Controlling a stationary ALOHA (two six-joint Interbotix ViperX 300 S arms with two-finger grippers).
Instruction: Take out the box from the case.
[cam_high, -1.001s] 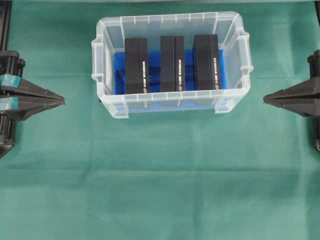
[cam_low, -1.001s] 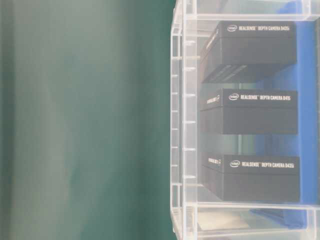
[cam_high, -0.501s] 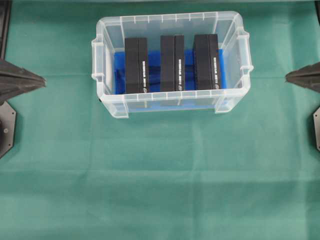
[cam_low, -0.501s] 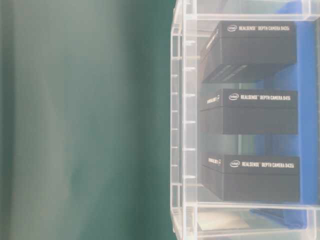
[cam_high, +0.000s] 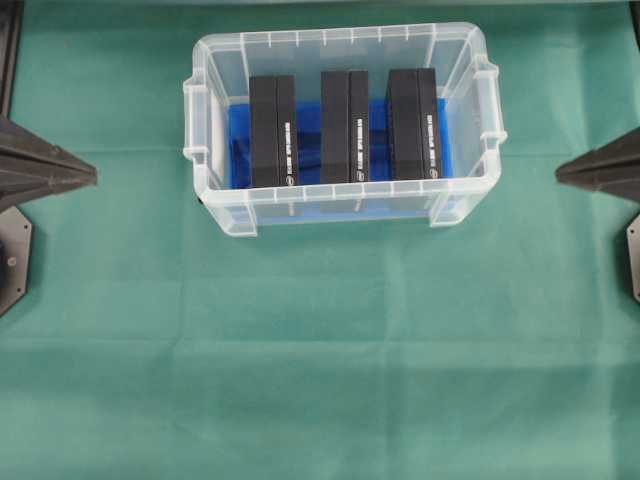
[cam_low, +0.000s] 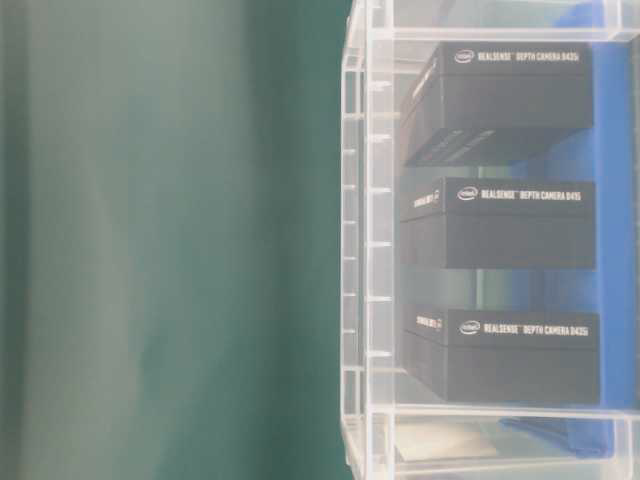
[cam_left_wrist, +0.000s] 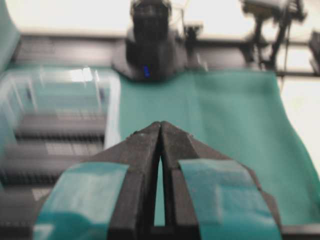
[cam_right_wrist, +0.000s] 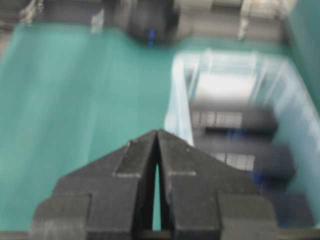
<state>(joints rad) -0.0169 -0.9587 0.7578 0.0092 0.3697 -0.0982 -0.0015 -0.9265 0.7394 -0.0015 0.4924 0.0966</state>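
green cloth-covered tabletop (cam_high: 320, 360), with clear ribbed plastic case (cam_high: 340, 212) near its far edge, blue cloth lining (cam_high: 240, 150) beneath three matte black cardboard boxes (cam_high: 273, 131) standing on edge, untouched. left gripper (cam_high: 88, 174) and right gripper (cam_high: 562, 174), both pressed together and empty, raised higher near the edges than a second ago, well apart from case; extraction not yet begun.

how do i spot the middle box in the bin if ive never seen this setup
On the green cloth-covered table stands a clear plastic rectangular case with a blue cloth lining on its bottom. Inside, three black rectangular cardboard boxes stand on edge side by side. The one you want, the middle black box, has a matching box on each side, while the other two each face a case end wall.
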